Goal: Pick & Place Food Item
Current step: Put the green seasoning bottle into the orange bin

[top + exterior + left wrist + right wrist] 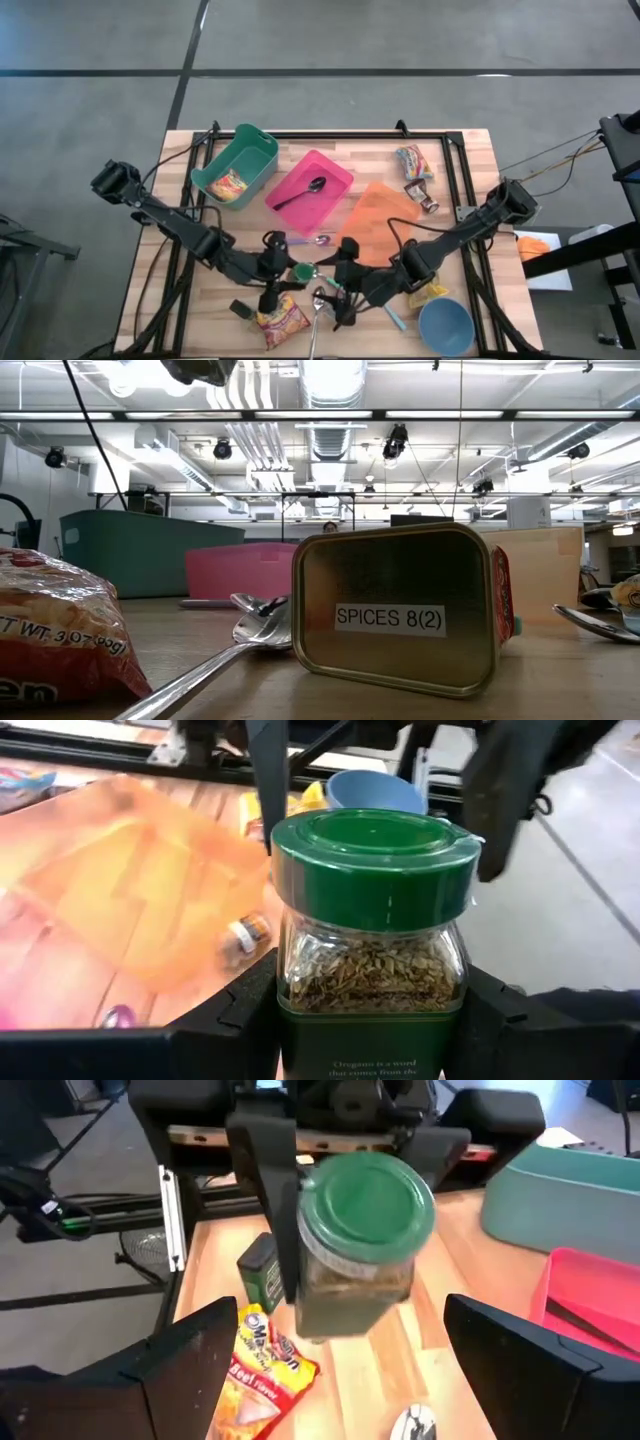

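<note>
One green-lidded spice jar [370, 920], three trays: teal [240, 160], pink [312, 186], orange [380, 215]. Two noodle packets [282, 322] [230, 185], one blue bowl [446, 326], one tin [400, 615].

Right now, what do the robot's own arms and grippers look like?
Both arms are matte black jointed tubes with thin black cables trailing along them. The left gripper and right gripper each end in two flat, blocky black fingers without visible markings.
</note>
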Controlling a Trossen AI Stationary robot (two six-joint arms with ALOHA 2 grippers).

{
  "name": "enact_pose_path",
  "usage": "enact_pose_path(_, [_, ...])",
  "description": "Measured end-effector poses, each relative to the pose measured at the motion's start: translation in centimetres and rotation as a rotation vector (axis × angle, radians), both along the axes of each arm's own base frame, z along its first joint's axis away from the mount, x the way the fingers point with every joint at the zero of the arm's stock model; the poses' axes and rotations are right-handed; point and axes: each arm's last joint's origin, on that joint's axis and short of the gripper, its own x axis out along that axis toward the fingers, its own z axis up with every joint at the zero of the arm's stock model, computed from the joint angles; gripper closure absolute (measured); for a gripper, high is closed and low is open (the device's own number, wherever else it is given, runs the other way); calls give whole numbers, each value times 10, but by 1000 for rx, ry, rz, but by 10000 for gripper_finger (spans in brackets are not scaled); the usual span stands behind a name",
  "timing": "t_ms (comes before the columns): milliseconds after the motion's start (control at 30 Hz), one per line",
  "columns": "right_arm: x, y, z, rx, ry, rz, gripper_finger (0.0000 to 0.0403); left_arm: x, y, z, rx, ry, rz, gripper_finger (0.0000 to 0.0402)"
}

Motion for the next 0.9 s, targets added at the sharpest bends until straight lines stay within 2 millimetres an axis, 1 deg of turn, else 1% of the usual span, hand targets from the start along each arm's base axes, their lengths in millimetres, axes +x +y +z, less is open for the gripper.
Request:
enact_pose_path(133, [5,-6,10,5,9,25,50,-1,1,-2,0,19,8,216])
enact_pose_path(333, [11,-19,22,-8,38,6,49,0,1,-1,-6,21,5,216])
enact_pose_path(433, [15,-25,26,26,47,49,49,1,0,-1,-13,20,-2,216])
enact_pose_path(633, [21,-36,26,55,54,67,49,3,2,2,-19,16,-1,216])
enact_pose_path(733, [22,-36,27,82,50,111,49,4,4,4,-21,11,-5,216])
enact_pose_path(900, [22,-35,28,84,43,118,49,7,8,5,-33,10,-7,216])
